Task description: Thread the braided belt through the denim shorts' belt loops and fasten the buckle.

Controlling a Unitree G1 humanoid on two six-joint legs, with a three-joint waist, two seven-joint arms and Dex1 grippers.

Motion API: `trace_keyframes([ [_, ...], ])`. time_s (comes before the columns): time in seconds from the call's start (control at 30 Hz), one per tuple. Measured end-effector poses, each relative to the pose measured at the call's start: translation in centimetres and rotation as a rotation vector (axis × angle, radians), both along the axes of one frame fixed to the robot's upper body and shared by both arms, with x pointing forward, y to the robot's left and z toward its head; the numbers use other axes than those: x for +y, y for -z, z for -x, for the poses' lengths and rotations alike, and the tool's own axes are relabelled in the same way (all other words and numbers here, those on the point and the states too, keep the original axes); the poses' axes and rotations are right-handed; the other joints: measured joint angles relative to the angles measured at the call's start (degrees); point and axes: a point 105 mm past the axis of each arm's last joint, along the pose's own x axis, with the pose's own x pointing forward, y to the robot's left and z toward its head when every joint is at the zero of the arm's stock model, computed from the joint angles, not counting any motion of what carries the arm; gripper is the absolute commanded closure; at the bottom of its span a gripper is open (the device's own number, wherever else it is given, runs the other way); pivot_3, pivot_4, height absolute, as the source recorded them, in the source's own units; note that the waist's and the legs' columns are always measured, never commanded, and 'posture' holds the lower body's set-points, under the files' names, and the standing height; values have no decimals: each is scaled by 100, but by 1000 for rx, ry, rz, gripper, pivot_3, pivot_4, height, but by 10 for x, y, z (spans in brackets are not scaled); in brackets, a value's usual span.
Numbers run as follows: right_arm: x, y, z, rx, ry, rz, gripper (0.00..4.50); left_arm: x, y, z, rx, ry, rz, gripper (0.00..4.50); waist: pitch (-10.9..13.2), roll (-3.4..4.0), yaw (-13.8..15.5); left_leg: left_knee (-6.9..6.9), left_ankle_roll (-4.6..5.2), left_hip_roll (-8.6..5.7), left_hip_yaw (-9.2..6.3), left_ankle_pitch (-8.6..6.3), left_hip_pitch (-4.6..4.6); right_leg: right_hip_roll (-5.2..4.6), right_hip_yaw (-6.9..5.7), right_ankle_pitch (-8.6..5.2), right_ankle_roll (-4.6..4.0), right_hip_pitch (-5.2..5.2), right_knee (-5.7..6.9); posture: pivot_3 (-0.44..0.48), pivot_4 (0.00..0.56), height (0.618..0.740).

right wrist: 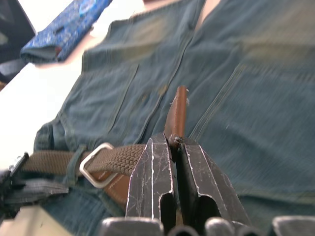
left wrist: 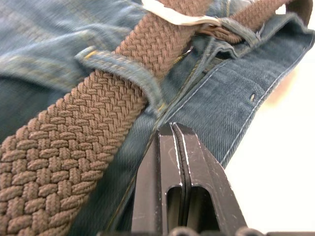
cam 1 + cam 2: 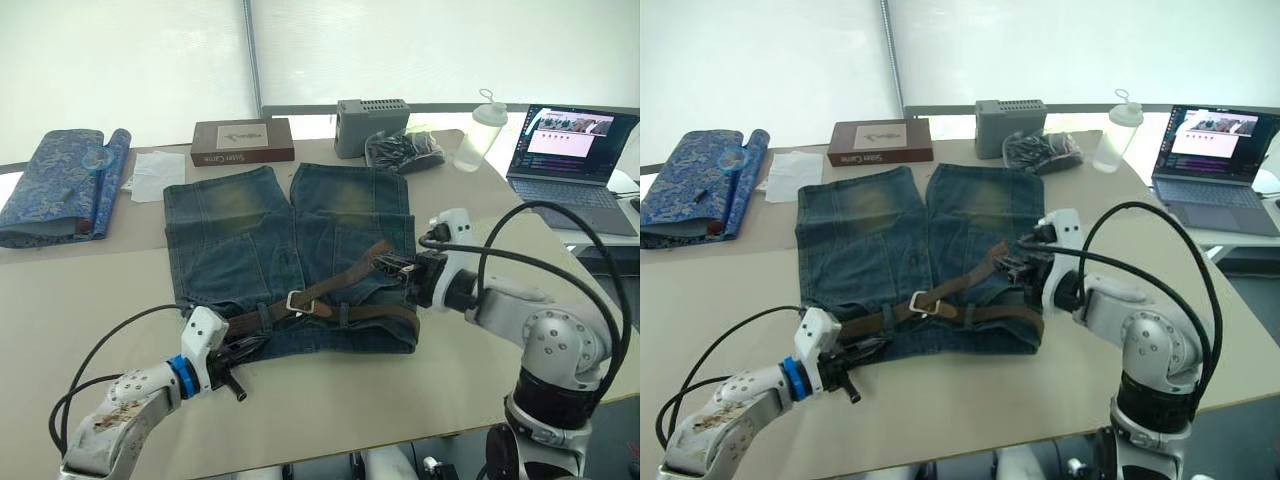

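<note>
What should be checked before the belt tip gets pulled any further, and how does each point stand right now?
1. Right end effector shut on the braided belt at its tip: ok.
2. Left end effector shut at the waistband edge of the denim shorts; whether it pinches denim: cannot tell.
3. Belt passes under a belt loop: ok.
4. Strap runs through the buckle: ok.
5. Pin seated in the weave: cannot tell.
6. Shorts lie flat on the table: ok.

braided belt cut off at frame edge, laptop screen unreadable
</note>
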Motion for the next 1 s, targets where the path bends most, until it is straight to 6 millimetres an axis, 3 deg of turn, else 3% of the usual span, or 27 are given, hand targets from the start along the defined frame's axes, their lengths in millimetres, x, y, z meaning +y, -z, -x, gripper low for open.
trace_keyframes([
  [0.2, 8, 4, 2, 11, -8, -7, 4500, 2, -8, 1, 70, -11, 103, 4465, 1, 1, 11, 4, 0, -1, -1, 0, -2, -1, -2, -21, 36, 0, 0, 0, 150, 740],
  [0.53, 17, 6, 3, 18, -17, -35, 4500, -16, -45, -15, -3, 21, 155, 4465, 1, 0, 14, 5, 0, -4, -2, 0, -3, 1, -1, 1, 1, 1, 0, 0, 150, 740],
  [0.63, 19, 4, 2, 8, -12, -54, 4500, -18, -50, -19, -10, 31, 160, 3766, 1, 0, 12, 5, 0, -5, -2, 0, -3, 3, -2, 1, 1, 1, 0, 0, 150, 740],
  [0.7, 22, 3, 2, 5, -12, -70, 4500, -18, -60, -24, -30, 48, 159, 2733, 1, 0, 10, 5, 0, -4, -2, 0, -2, 4, -2, 1, 1, 0, -1, 0, 150, 740],
  [0.77, 22, 3, 1, 5, -10, -74, 4500, -18, -65, -27, -43, 51, 161, 2170, 1, 0, 11, 5, 0, -6, -2, 0, -2, 4, -2, 1, 1, 0, 0, 0, 150, 740],
  [0.87, 25, -1, 0, -5, -15, -86, 4500, -18, -80, -39, -81, 65, 158, 964, 1, 0, 12, 6, 0, -8, -2, 0, -3, 4, -2, 1, 1, 1, 0, 0, 150, 740],
  [1.0, 33, -7, 0, -16, -42, -124, 4500, -26, -99, -52, -156, 137, 92, 964, 2, -1, 15, 7, -1, -11, -2, 1, -4, 5, -4, 2, 1, 2, -1, 0, 150, 740],
])
